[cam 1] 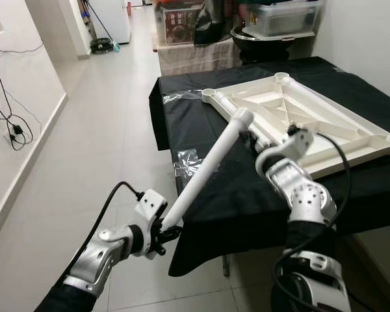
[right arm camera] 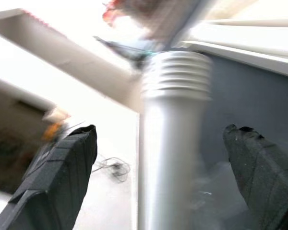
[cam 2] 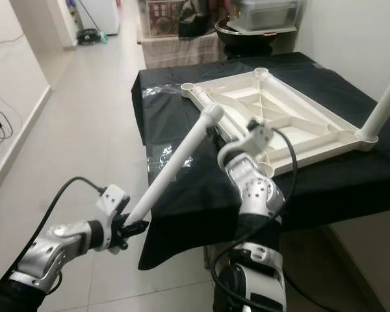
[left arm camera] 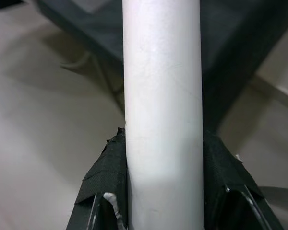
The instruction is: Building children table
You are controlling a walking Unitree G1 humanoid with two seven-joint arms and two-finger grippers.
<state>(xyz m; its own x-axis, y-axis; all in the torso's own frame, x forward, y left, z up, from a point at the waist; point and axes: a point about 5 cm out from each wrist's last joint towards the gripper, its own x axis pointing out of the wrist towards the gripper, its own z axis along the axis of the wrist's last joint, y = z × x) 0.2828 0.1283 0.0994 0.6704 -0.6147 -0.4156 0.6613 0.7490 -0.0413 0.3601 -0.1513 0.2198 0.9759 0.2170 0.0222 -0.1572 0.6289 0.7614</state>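
The cream tabletop (cam 1: 299, 110) lies upside down on a black-draped table (cam 1: 201, 123). A white leg (cam 2: 385, 91) stands in its right corner socket. A second, loose white leg (cam 1: 208, 169) slants up from the floor side towards the tabletop's near edge. My left gripper (cam 1: 166, 234) is shut on its plain lower end, and the left wrist view has the leg (left arm camera: 163, 96) between the pads (left arm camera: 105, 182). My right gripper (right arm camera: 158, 134) is open, with its fingers (right arm camera: 62, 172) straddling the leg's threaded end (right arm camera: 176, 76) without touching it.
Two empty corner sockets (cam 1: 209, 93) (cam 1: 281, 76) show on the tabletop's far side. Clear plastic wrap (cam 1: 188, 159) lies on the cloth. Storage bins (cam 1: 279, 16) crowd the back. Cables (cam 1: 13, 130) hang on the left wall, beside open tiled floor (cam 1: 104, 130).
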